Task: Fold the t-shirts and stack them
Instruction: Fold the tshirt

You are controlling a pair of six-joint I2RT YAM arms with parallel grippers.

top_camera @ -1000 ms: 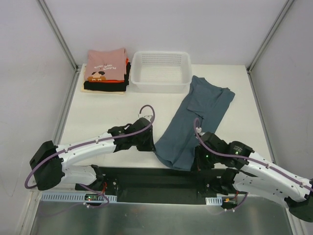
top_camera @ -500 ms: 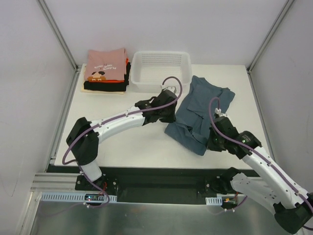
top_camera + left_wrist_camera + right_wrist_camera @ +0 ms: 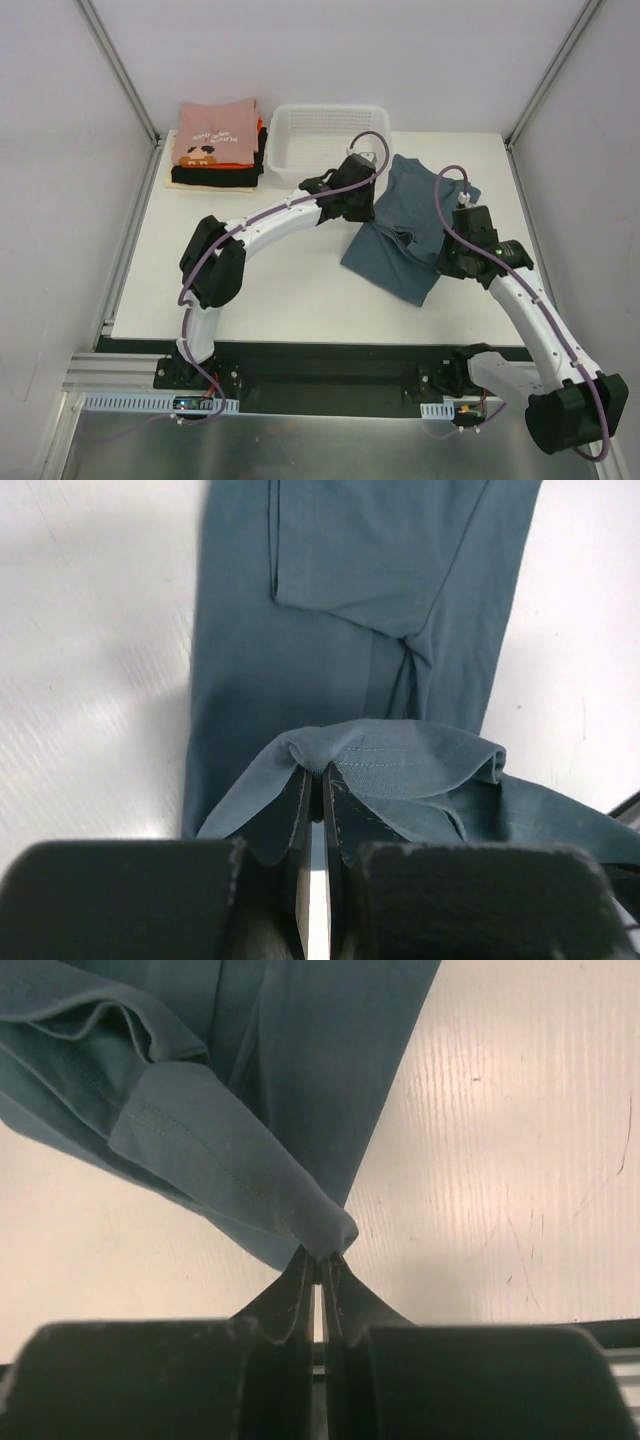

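The fingers (image 3: 296, 815) of the left gripper (image 3: 315, 780) clamp a stitched hem of the slate blue-grey t-shirt (image 3: 398, 240), held raised above the cloth beneath. The right gripper (image 3: 320, 1260) pinches another bunched corner of that hem. The shirt lies half doubled over on the white table (image 3: 250, 285), right of centre, just in front of the mesh basket (image 3: 325, 178). The folded stack (image 3: 215, 145), pink printed tee on top, sits at the far left corner

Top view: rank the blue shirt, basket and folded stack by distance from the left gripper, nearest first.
From the left gripper:
1. blue shirt: pinched in it, spreading to its right.
2. basket: just beyond it, at the table's far edge.
3. folded stack: far-left corner.
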